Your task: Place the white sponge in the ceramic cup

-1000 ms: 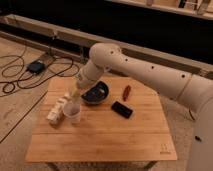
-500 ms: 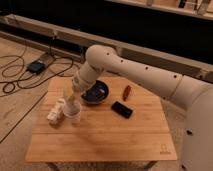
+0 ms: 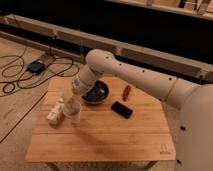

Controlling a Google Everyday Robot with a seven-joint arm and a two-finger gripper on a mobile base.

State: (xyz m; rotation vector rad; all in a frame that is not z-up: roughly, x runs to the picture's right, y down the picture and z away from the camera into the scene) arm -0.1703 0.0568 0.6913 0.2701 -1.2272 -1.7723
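Observation:
The ceramic cup (image 3: 74, 113) is pale and tapering. It stands on the left part of the wooden table (image 3: 105, 137). My gripper (image 3: 70, 101) hangs at the end of the white arm (image 3: 130, 75), right over the cup's rim and slightly to its left. The white sponge does not show as a separate thing; it is hidden at or under the gripper. A longer cream-white lumpy object (image 3: 54, 113) lies just left of the cup, touching or nearly touching it.
A wide dark glossy bowl (image 3: 96, 92) sits just behind and right of the cup. A flat black rectangle (image 3: 121, 109) lies right of the bowl and a small red object (image 3: 127, 91) behind it. Cables and a dark box (image 3: 36, 66) lie on the floor at left.
The gripper has moved slightly left and down, staying over the cup's rim. Nothing else on the table has moved.

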